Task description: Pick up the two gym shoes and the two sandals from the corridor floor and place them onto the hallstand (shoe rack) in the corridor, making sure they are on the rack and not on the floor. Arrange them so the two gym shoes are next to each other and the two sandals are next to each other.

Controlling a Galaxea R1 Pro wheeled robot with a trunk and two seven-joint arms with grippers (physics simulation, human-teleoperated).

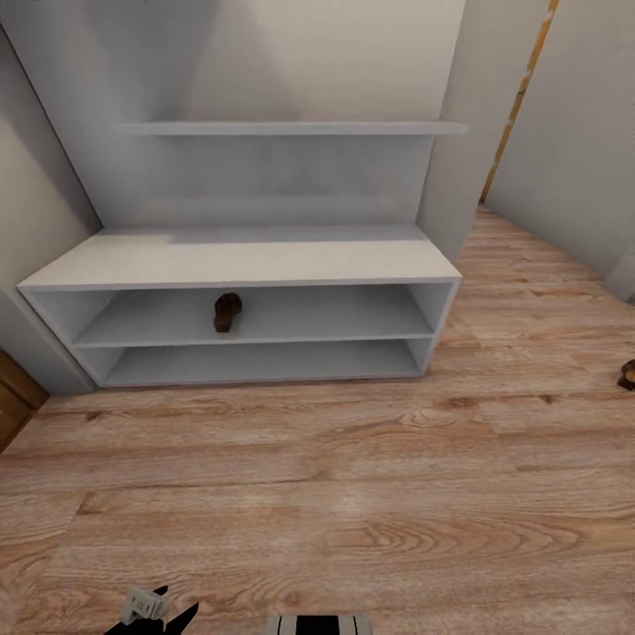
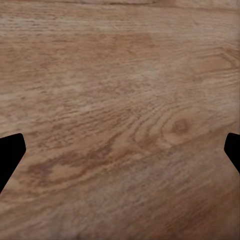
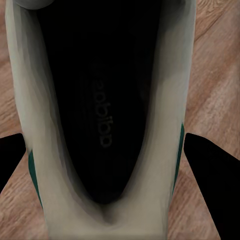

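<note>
One dark reddish-brown sandal (image 1: 227, 312) lies on the upper open shelf of the pale grey hallstand (image 1: 238, 260), left of its middle. The second sandal (image 1: 628, 374) lies on the corridor floor (image 1: 353, 494) at the right edge of the head view. A white gym shoe (image 3: 102, 75) with green side stripes sits between the fingers of my right gripper (image 3: 105, 140), seen from above into its dark opening, with floor behind it. My left gripper (image 1: 176, 600) is open low over bare planks, its fingers (image 2: 11, 155) wide apart.
A wall shelf (image 1: 295, 128) hangs above the bench. A grey wall corner (image 1: 445, 176) stands at the rack's right end, and the corridor runs on past it. A brown wooden edge (image 1: 13, 401) shows at the left. A white and black part (image 1: 317, 624) shows at the bottom.
</note>
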